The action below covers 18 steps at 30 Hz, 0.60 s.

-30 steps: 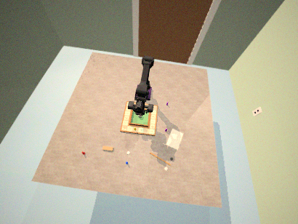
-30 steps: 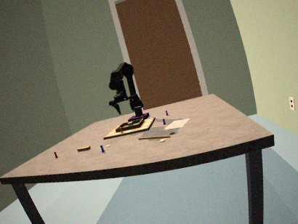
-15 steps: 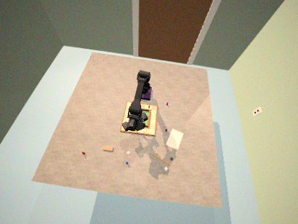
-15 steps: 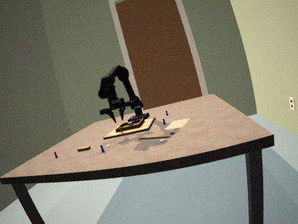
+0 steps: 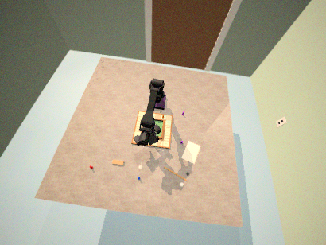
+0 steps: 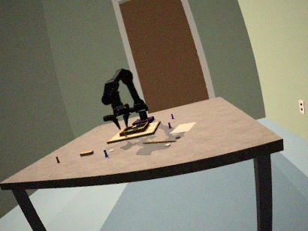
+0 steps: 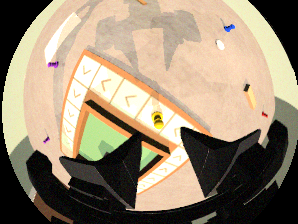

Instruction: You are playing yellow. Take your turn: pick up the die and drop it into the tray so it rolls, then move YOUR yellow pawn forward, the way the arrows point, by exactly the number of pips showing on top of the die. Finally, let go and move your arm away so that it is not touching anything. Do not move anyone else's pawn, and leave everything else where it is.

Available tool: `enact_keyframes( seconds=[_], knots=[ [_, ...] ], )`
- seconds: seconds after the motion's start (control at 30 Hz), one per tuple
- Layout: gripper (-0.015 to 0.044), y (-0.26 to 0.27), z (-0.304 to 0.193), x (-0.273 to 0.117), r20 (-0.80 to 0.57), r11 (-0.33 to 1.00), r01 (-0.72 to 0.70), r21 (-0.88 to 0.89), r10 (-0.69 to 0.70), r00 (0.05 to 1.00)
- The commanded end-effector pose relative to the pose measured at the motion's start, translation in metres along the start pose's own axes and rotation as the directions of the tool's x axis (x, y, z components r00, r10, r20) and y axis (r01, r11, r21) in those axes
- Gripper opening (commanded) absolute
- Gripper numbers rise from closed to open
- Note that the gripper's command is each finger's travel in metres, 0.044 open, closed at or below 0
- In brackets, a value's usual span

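Observation:
The board [image 5: 168, 137] [image 6: 150, 132] [image 7: 86, 70] has a ring of arrow squares around the green tray [image 5: 160, 123] [image 7: 95, 131]. The yellow pawn [image 7: 158, 119] stands upright on a square along the board's outer row, just beyond the tray wall. The arm hides it in the top view. My gripper [image 5: 148, 138] [image 6: 123, 127] [image 7: 160, 133] is partly open and empty, above that side of the board. In the wrist view the pawn shows just past the gap between the fingertips, not gripped. The die does not show; the arm and fingers cover part of the tray.
A small orange pawn [image 5: 163, 117] stands on the board's far row, near a purple block [image 5: 160, 103]. Two purple pawns [image 5: 183, 114] [image 7: 53, 64] and paper [image 5: 192, 152] lie to the right. A stick [image 5: 175, 173], blue pawn [image 5: 138, 178], orange block [image 5: 118, 162] and red pawn [image 5: 91, 168] are in front.

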State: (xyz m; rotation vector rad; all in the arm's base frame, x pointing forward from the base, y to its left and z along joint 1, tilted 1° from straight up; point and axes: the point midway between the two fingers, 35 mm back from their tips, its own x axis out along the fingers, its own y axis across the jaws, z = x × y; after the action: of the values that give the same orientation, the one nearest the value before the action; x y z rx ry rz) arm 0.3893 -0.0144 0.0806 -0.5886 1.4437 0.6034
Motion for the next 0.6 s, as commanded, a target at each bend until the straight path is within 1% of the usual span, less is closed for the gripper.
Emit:
enact_keyframes(
  seconds=[0.0,0.57],
  knots=[
    [0.02,0.0,0.0,0.007,-0.006,1.0,-0.001,-0.005,0.001,1.0],
    [0.02,0.0,-0.001,0.035,-0.006,1.0,-0.001,-0.005,0.001,1.0]
  ],
)
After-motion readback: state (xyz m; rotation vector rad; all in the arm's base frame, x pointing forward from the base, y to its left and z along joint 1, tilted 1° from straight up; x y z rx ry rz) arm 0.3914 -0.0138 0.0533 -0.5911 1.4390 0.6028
